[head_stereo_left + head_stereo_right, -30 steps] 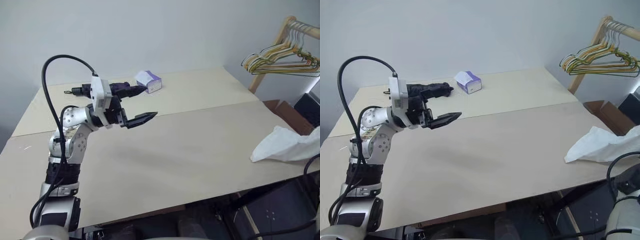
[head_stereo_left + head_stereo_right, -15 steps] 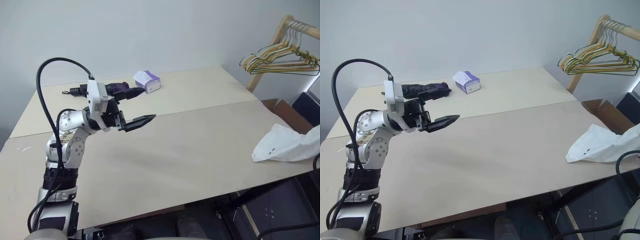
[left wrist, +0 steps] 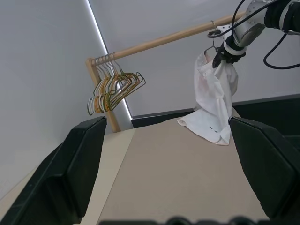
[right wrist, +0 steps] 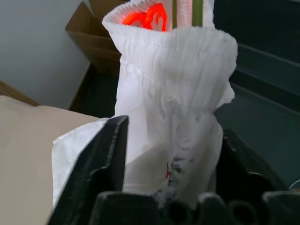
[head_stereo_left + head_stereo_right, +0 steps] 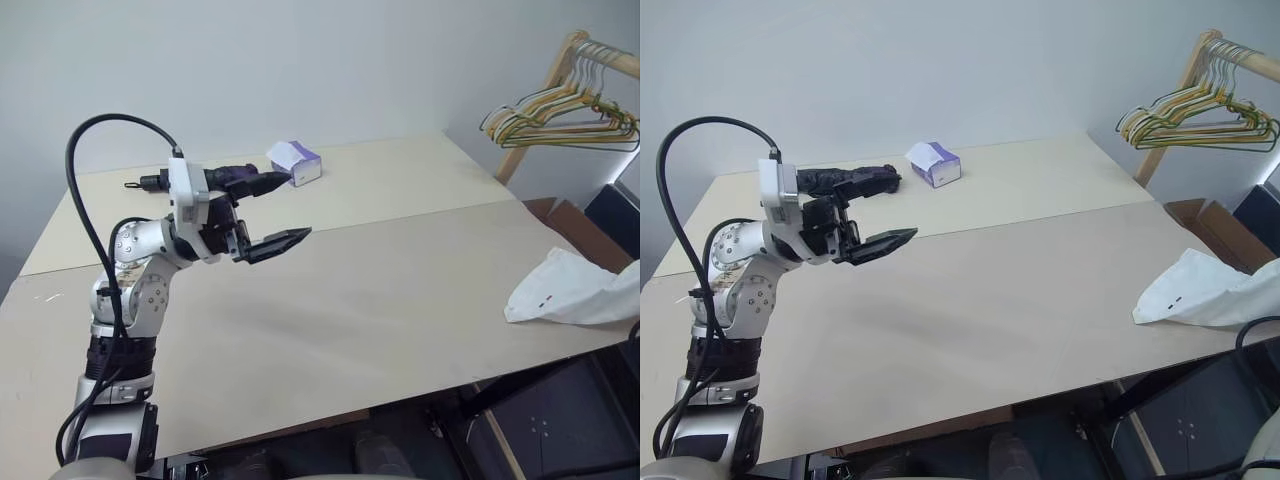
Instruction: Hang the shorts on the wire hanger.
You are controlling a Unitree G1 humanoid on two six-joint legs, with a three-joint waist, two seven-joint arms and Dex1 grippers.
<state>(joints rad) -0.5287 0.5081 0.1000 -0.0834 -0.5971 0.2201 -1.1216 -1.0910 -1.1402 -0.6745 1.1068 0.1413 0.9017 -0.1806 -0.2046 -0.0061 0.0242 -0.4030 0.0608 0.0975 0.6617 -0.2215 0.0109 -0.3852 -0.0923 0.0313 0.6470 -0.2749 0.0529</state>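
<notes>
Shorts [image 3: 213, 101] hang from the wooden rail beside the desk [image 5: 380, 290], right end effector [image 3: 220, 60] at their waistband, fingers' spread unclear, left end effector [image 5: 272, 212] idle and wide.

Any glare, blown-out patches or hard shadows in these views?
Eye views: soft, even light on the table, with only faint shadows. Left wrist view: a bright strip of light runs down the wall corner behind the bunch of hangers. Right wrist view: a glowing orange-red patch at the top of the shorts.
</notes>
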